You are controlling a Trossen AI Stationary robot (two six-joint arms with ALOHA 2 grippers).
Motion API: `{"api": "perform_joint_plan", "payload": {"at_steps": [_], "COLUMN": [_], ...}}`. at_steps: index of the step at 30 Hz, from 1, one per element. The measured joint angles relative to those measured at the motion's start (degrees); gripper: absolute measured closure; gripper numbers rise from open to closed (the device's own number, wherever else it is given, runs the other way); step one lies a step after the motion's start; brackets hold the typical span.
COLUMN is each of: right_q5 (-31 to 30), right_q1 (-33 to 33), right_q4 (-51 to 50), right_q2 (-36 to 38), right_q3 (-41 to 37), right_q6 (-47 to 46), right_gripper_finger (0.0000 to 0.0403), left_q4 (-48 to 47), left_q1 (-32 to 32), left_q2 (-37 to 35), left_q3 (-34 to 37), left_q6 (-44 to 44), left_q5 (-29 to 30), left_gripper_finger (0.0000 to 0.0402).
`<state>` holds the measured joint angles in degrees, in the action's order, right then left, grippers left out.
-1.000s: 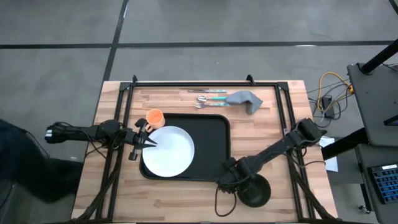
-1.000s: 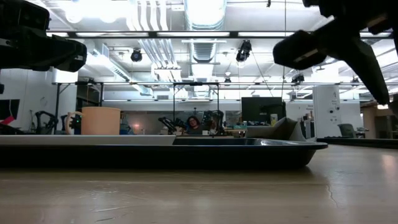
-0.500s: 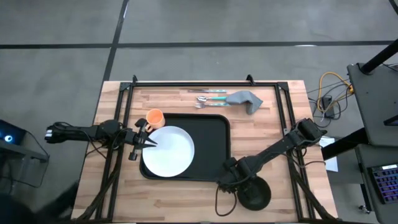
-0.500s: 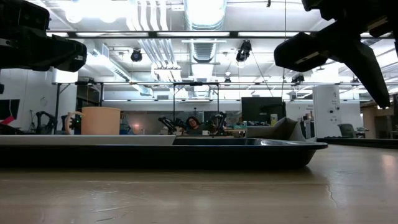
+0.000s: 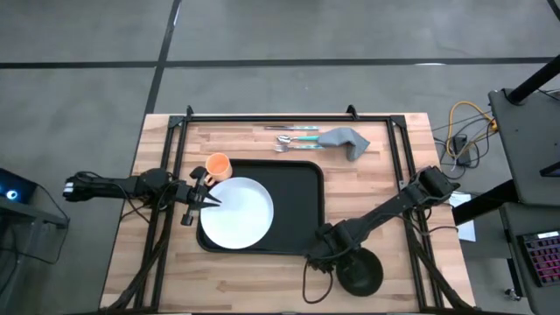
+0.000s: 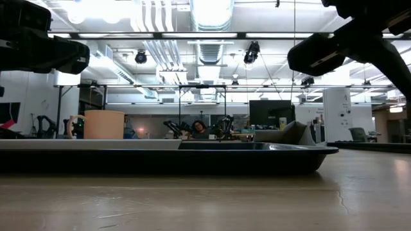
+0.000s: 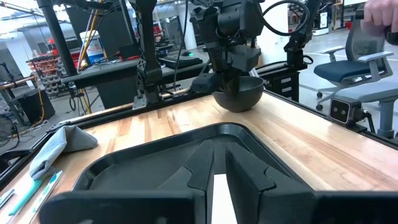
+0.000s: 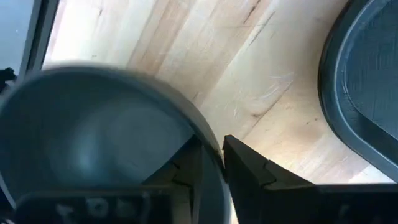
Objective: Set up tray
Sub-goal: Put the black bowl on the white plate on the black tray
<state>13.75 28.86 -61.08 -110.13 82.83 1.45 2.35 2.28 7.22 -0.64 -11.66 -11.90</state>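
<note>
The wooden table [image 5: 385, 149] carries the black tray [image 5: 297, 197], which lies flat near the middle, its long axis running from the left arm's side toward the right arm's side and its short edges facing each arm. The tray's left end sits directly under the left gripper [image 5: 206, 198], and its near right corner lies just beside the right gripper [image 5: 337, 261].

The white plate [image 5: 238, 213] rests on the tray's left half. The left gripper's two fingers are shut on nothing, well above the plate's left edge.

The dark bowl [image 5: 360, 272] sits off the tray, on the table past the near right corner. The right gripper's jaws are clamped on the bowl's rim, one finger [image 8: 249, 171] outside the wall and the other inside.

A grey cloth [image 5: 344, 140] lies well beyond both grippers at the far edge, with cutlery [image 5: 293, 137] just beside it. An orange cup [image 5: 217, 164] stands just beyond the left gripper, touching the tray's far left corner.
</note>
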Motion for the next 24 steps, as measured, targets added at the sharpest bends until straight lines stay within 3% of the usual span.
{"api": "perform_joint_plan", "payload": {"at_steps": [5, 12, 24], "right_q5": [0.2, 0.5, 4.2], "right_q1": [0.0, -1.5, -11.0], "right_q4": [0.1, -0.1, -0.4], "right_q2": [0.0, 0.0, 0.2], "right_q3": [0.0, 0.0, 2.3], "right_q6": [2.2, 2.4, 8.0], "right_gripper_finger": [0.0390, 0.0393, 0.0394], "left_q4": [0.0, 0.0, 0.0], "left_q1": [0.0, 0.0, 0.0], "left_q2": [0.0, 0.0, 0.0], "left_q3": [0.0, 0.0, 0.0], "left_q6": [0.0, 0.0, 0.0], "left_q5": [0.0, 0.0, 0.0], "left_gripper_finger": [0.0379, 0.0379, 0.0379]}}
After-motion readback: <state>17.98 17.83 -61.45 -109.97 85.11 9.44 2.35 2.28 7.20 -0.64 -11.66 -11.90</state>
